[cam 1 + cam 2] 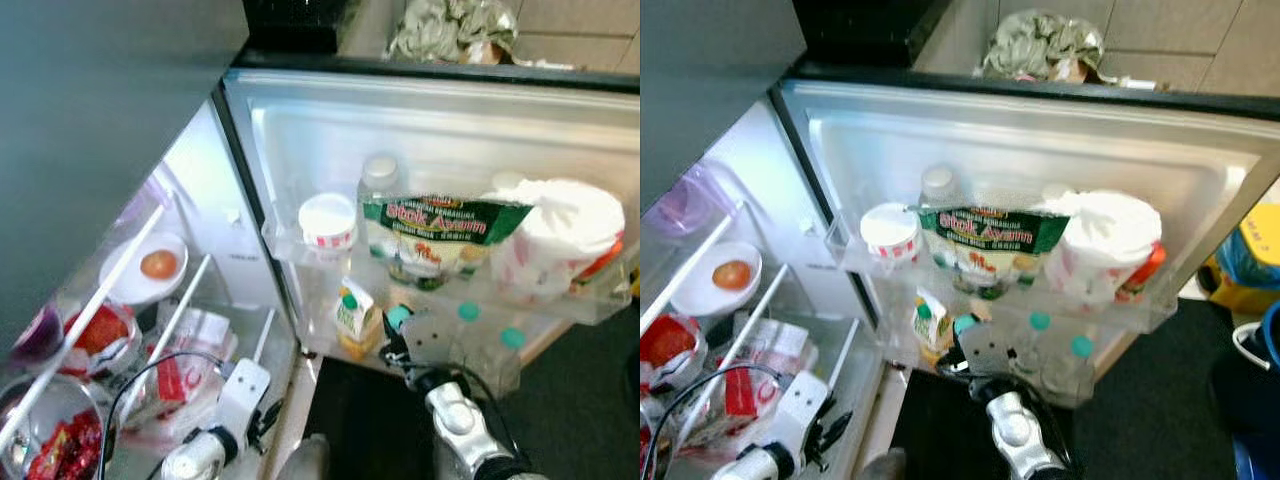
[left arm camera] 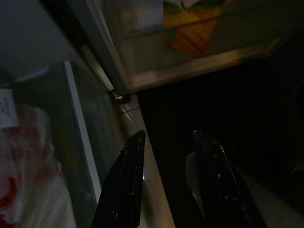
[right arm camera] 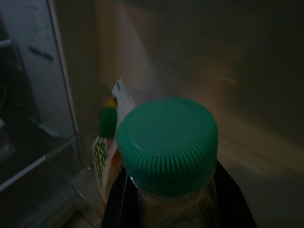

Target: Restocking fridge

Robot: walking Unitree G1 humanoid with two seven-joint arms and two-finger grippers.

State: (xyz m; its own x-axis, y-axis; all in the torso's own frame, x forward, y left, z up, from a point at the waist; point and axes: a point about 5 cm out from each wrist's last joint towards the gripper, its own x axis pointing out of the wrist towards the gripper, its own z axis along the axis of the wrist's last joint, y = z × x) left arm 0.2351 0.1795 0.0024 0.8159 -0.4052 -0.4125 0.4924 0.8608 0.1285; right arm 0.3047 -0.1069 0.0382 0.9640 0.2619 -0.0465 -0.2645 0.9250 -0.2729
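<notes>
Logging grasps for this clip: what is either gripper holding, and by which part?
Right gripper holds a green-capped bottle just below its cap; left gripper holds nothing.

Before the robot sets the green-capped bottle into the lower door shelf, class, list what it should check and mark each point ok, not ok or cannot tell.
1. Right gripper holds the bottle on both sides: ok.
2. Bottle cap on: ok.
3. Fridge door open: ok.
4. Free slot in the lower door shelf between the small carton and the two bottles already there: cannot tell, the gripper hides it.
5. Left gripper open and clear of the door, low by the fridge body: ok.
</notes>
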